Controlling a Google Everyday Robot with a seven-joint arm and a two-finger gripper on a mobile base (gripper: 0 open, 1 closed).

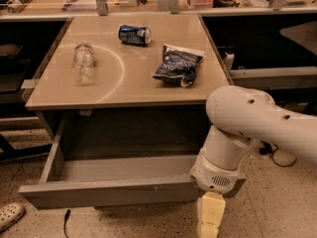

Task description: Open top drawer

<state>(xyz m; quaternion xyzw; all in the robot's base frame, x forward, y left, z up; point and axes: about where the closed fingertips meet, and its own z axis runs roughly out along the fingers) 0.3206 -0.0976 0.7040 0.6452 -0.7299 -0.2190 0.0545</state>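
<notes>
Already the top drawer (pixel 114 190) is standing far out from under the table top (pixel 148 90). Its grey front is facing the camera low in the view, and the shallow grey tray behind it is showing almost in full. The gripper (pixel 210 221) is hanging at the right end of this front, just below its lower edge. The thick white arm (pixel 257 123) is bending down to it from the right. Whether the gripper is open or closed, I cannot tell, but it is not holding the front.

By my judgement the opening is finished and the drawer is no longer moving. To do it well, the pull had to be going straight outward along the rails and not sideways. The gripper is no longer pulling the wide front, but a crooked pull could have been twisting the drawer and making it jam. The speed had to be going down near the end, so that the drawer was not hitting its stop or coming off the rails.

On the table top a clear bottle (pixel 83 63) and a blue can (pixel 134 34) are lying on their sides, and a dark snack bag (pixel 177 66) is lying near them. A hard jerk could have been making the two round things roll, so a smooth pull was better.
</notes>
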